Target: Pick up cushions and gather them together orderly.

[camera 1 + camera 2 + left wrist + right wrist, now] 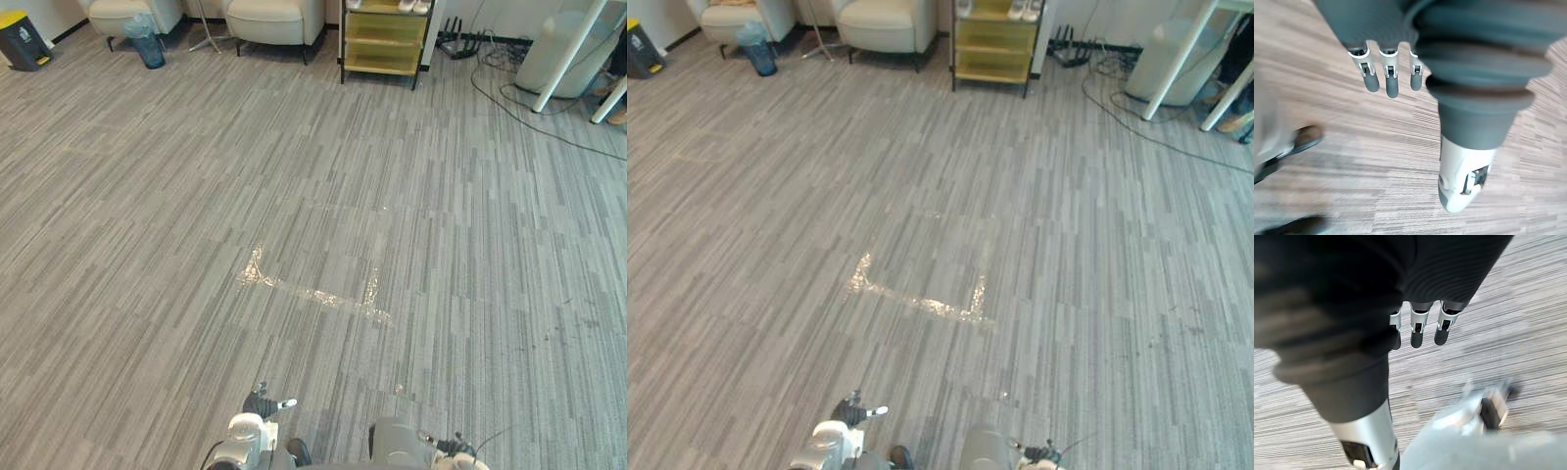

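My left hand hangs over bare grey carpet, its fingers straight and its thumb apart from them, with nothing in it. My right hand hangs the same way above the carpet, fingers relaxed and empty. Both arms come in at the lower edge of the eye views. Two beige armchairs with padded seats stand at the far wall.
A yellow shelf unit stands at the back next to the armchairs. A blue bin and a black-and-yellow bin are at the far left. White table legs and floor cables lie far right. Shiny tape marks cross the carpet.
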Tool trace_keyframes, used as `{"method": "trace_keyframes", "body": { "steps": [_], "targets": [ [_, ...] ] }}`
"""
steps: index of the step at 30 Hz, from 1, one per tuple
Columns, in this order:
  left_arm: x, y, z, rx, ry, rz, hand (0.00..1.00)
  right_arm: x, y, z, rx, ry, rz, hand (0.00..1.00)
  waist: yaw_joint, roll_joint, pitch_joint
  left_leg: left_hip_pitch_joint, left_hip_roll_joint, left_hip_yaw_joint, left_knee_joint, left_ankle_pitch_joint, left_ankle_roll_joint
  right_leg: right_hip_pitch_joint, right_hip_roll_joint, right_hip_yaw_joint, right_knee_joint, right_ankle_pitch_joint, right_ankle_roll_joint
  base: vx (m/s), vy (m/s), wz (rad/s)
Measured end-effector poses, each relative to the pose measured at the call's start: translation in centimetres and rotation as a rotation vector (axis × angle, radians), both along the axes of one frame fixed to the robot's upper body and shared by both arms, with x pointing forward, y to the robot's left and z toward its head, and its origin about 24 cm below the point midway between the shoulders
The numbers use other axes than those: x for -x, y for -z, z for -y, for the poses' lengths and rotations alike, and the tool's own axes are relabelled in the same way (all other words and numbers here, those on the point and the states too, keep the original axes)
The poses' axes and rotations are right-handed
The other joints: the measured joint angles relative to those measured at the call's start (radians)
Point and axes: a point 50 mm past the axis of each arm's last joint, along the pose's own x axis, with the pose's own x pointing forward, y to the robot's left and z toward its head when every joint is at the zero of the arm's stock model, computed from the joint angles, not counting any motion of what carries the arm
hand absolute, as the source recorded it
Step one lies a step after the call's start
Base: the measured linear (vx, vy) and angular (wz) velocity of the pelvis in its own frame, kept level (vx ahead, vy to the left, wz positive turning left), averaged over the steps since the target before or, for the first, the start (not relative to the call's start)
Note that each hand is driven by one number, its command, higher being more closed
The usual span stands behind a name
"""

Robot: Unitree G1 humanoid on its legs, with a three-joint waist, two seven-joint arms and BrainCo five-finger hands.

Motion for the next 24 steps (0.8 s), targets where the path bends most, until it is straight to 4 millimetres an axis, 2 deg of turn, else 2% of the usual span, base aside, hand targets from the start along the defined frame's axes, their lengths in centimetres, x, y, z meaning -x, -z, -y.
{"method": "trace_keyframes", "body": {
  "steps": [1,2,3,4,6,7,8,9,10,11,12,13,16,18,20,22,23,24],
  "targets": [
    [-0.4,-0.2,0.1,-0.005,0.012,0.01,0.0,0.0,0.0,-0.1,0.001,-0.003,0.001,0.0,-0.014,0.003,0.007,0.031,0.005,-0.02,-0.025,-0.001,-0.001,-0.027,0.011,-0.007,-0.183,0.112,-0.001,0.36,-0.095,0.43],
    [-0.2,-0.1,0.0,-0.008,0.013,0.009,0.0,0.2,0.1,-0.2,-0.001,-0.01,-0.004,0.0,-0.016,-0.003,0.004,0.042,-0.001,-0.024,-0.034,-0.004,-0.007,-0.02,0.01,0.0,-0.268,0.175,0.006,0.59,-0.168,0.66],
    [0.0,0.0,0.1,-0.014,0.03,0.0,0.0,1.2,0.4,-0.5,-0.006,-0.02,-0.031,0.0,-0.031,0.001,0.009,0.075,-0.001,-0.057,-0.037,-0.016,-0.035,0.007,0.017,-0.005,-0.297,0.338,-0.059,0.52,-0.179,0.34],
    [0.0,0.1,0.7,-0.003,0.039,-0.005,0.0,1.1,0.3,-0.5,0.011,-0.021,-0.033,0.0,-0.02,0.022,0.004,0.069,0.03,-0.074,0.009,-0.004,-0.06,0.001,0.028,-0.005,-0.237,0.284,-0.064,0.63,-0.239,0.25],
    [0.1,0.1,1.2,0.015,0.03,-0.006,0.0,0.9,0.1,-0.3,0.03,-0.024,-0.026,0.0,-0.028,0.025,0.009,0.044,0.059,-0.093,0.167,0.023,-0.089,0.035,0.028,-0.02,-0.189,0.212,-0.089,0.46,-0.247,-0.04],
    [0.2,0.1,1.3,0.018,0.026,-0.008,0.0,0.8,0.1,-0.3,0.032,-0.025,-0.025,0.0,-0.029,0.027,0.009,0.036,0.065,-0.095,0.192,0.027,-0.093,0.045,0.03,-0.023,-0.19,0.205,-0.09,0.47,-0.27,0.15],
    [0.1,0.1,1.7,0.038,0.012,-0.004,0.0,1.2,0.2,-0.4,0.035,-0.029,-0.032,0.0,-0.037,0.029,0.011,-0.027,0.116,-0.107,0.421,0.096,-0.114,0.123,0.038,-0.037,-0.213,0.174,-0.098,0.42,-0.235,0.15],
    [0.2,0.0,1.6,0.061,-0.029,0.009,0.0,1.5,0.2,-0.5,0.044,-0.034,-0.035,0.0,-0.03,0.02,0.018,-0.125,0.182,-0.112,0.702,0.132,-0.125,0.23,0.058,-0.037,-0.266,0.15,-0.104,0.46,-0.239,0.02],
    [0.3,-0.1,1.2,0.07,-0.065,0.018,0.0,1.6,0.1,-0.4,0.052,-0.042,-0.033,0.0,-0.023,0.019,0.018,-0.172,0.216,-0.093,0.823,0.122,-0.121,0.285,0.07,-0.029,-0.298,0.139,-0.108,0.4,-0.172,-0.33],
    [0.4,-0.1,0.9,0.076,-0.091,0.026,0.0,1.4,0.0,-0.3,0.056,-0.044,-0.026,0.0,-0.013,0.015,0.016,-0.219,0.233,-0.057,0.878,0.1,-0.118,0.341,0.071,-0.015,-0.336,0.127,-0.116,0.3,-0.103,-0.4],
    [0.7,-0.1,0.9,0.081,-0.1,0.022,0.0,1.3,0.0,-0.3,0.056,-0.042,-0.025,0.0,-0.012,0.015,0.014,-0.239,0.233,-0.038,0.874,0.089,-0.112,0.363,0.069,-0.009,-0.353,0.133,-0.106,0.28,-0.058,-0.53],
    [1.2,0.2,1.0,0.084,-0.107,0.006,0.0,1.0,-0.1,-0.2,0.057,-0.041,-0.019,0.0,-0.006,0.018,0.012,-0.288,0.233,0.004,0.81,0.068,-0.088,0.411,0.068,0.012,-0.4,0.136,-0.102,0.28,-0.023,-0.55],
    [1.4,0.3,1.0,0.081,-0.107,-0.001,0.0,0.7,0.0,-0.3,0.052,-0.032,-0.026,0.0,0.014,0.022,0.011,-0.327,0.186,0.027,0.473,0.062,-0.087,0.486,0.058,0.054,-0.466,0.142,-0.084,0.36,0.024,-0.49],
    [1.8,0.5,1.1,0.081,-0.103,-0.015,0.0,0.7,-0.1,-0.2,0.063,-0.025,-0.031,0.0,0.019,0.029,0.012,-0.324,0.093,-0.081,0.041,0.134,-0.139,0.547,0.039,0.083,-0.514,0.125,-0.051,0.52,0.129,-0.48],
    [1.6,0.4,1.2,0.083,-0.097,-0.011,0.0,1.1,0.0,0.1,0.072,-0.023,-0.049,0.0,0.021,0.044,0.014,-0.345,0.084,-0.127,-0.016,0.137,-0.142,0.579,0.042,0.09,-0.544,0.107,-0.027,0.38,0.186,-0.27],
    [2.1,0.7,1.4,0.085,-0.089,-0.031,0.0,2.0,0.1,0.7,0.089,-0.025,-0.081,0.0,0.023,0.068,0.002,-0.351,0.081,-0.147,0.011,0.134,-0.121,0.637,0.043,0.106,-0.546,0.043,0.006,0.46,0.325,-0.23],
    [2.2,0.8,1.2,0.073,-0.073,-0.039,0.0,2.8,0.3,0.9,0.094,-0.031,-0.108,0.0,0.024,0.053,-0.007,-0.346,0.048,-0.172,0.048,0.226,-0.064,0.664,0.013,0.12,-0.51,-0.017,0.033,0.42,0.283,-0.08],
    [2.2,0.8,1.1,0.07,-0.071,-0.038,0.0,2.9,0.3,0.9,0.096,-0.035,-0.112,0.0,0.024,0.05,-0.012,-0.348,0.037,-0.171,0.059,0.23,-0.059,0.666,0.002,0.121,-0.501,-0.026,0.038,0.54,0.288,0.01]
  ]
}}
